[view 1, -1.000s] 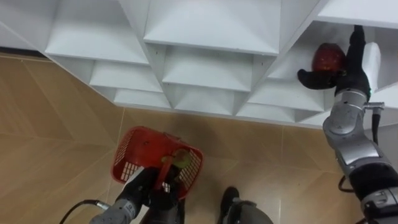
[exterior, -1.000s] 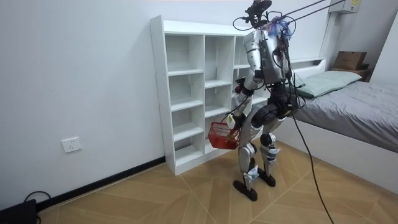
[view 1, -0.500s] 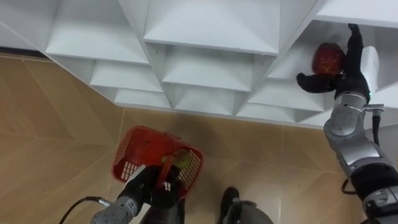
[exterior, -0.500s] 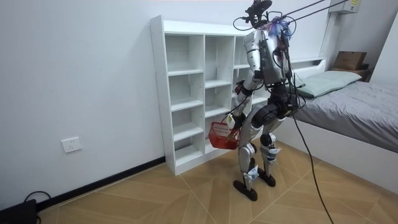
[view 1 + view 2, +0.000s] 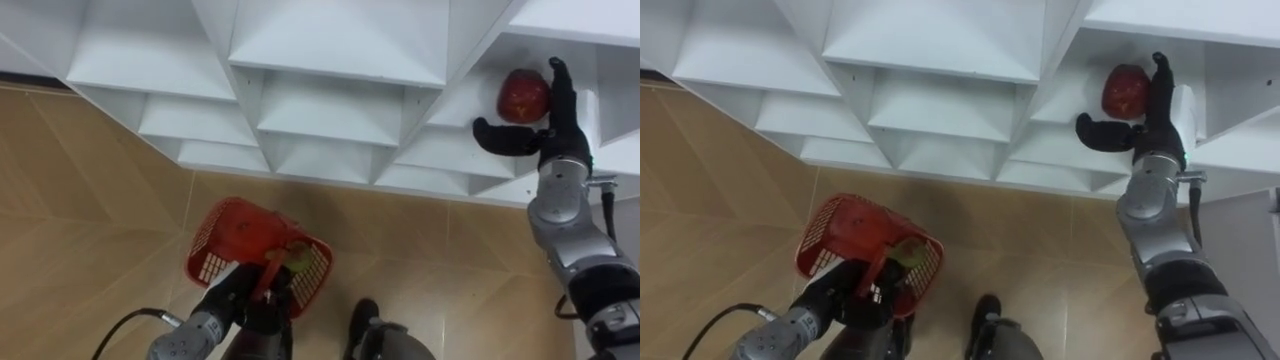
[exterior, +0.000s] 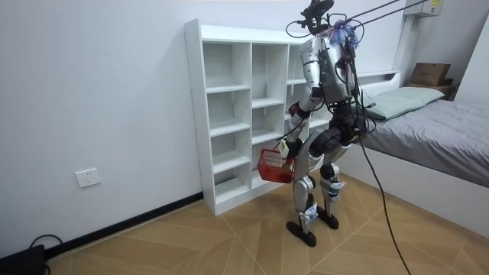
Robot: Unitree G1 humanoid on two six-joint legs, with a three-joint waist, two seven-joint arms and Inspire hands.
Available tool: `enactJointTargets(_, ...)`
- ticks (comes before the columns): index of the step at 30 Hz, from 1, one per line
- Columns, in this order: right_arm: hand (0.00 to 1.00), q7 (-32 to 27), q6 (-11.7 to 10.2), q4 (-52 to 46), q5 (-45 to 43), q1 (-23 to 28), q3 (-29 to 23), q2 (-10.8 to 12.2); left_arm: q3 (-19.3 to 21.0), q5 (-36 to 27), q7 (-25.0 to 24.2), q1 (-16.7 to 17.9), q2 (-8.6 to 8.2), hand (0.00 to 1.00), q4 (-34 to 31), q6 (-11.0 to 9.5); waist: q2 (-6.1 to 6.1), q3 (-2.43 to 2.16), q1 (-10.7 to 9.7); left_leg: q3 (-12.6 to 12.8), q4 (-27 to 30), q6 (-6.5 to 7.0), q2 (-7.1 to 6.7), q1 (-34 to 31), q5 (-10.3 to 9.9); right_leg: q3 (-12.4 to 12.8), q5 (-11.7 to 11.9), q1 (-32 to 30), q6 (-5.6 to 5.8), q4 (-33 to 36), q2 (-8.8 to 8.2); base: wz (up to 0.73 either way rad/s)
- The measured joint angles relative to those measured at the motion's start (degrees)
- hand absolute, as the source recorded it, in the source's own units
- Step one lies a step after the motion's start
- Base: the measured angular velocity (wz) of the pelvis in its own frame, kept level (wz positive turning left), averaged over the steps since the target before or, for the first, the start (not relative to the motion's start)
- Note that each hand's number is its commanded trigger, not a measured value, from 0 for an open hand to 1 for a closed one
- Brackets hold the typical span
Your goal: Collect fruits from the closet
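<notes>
Your red fruit sits in a compartment of the white shelf unit. It is just beside the straight fingers of your right hand, whose thumb is spread apart below it; whether they touch it, I cannot tell. Your left hand has its fingers curled round the handle of the red basket, with a greenish fruit inside, close by those fingers.

closet cut off at top edge, basket contents unclear
</notes>
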Motion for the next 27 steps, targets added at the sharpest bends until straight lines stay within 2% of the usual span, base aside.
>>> enactJointTargets(12,0.00,-1.2,-0.1,0.0,0.4,-0.3,0.2,-0.8,-1.3,-0.4,0.3,-0.2,0.14,1.00,0.0,0.0,-0.01,0.04,0.4,0.2,-0.8,-0.16,0.28,0.3,0.2,0.3,0.3,0.2,-0.10,-0.8,0.37,-0.01)
enactJointTargets(13,0.10,-1.5,0.2,0.0,0.4,-0.5,0.2,-0.8,-1.3,-0.6,0.4,-0.2,0.18,1.00,0.0,0.0,-0.02,0.05,0.4,0.2,-0.9,-0.20,0.29,0.4,0.2,0.3,0.3,0.2,-0.10,-0.8,0.40,0.00)
enactJointTargets(15,1.00,-1.7,0.5,0.0,0.4,-0.7,0.2,-0.8,-1.3,-0.7,0.4,-0.2,0.22,1.00,0.0,0.0,-0.11,0.10,0.5,0.3,-1.0,-0.24,0.29,0.5,0.2,0.5,0.3,0.2,-0.11,-0.7,0.43,0.00)
enactJointTargets(22,1.00,-2.1,1.7,-0.2,-0.7,-1.1,0.8,-0.9,-1.3,-1.3,0.5,-0.4,0.29,1.00,0.0,0.0,-0.46,0.33,0.6,0.3,-0.5,-0.24,0.27,0.6,0.2,0.6,0.3,0.2,-0.13,-0.6,0.40,0.00)
enactJointTargets(27,1.00,-3.5,3.2,1.4,-4.2,-3.3,1.4,-1.6,-1.6,-1.3,1.1,-0.6,0.29,1.00,0.0,0.0,-0.72,0.57,1.0,0.3,-0.7,-0.27,0.35,0.5,0.3,0.5,0.3,0.1,-0.18,-0.7,0.46,0.00)
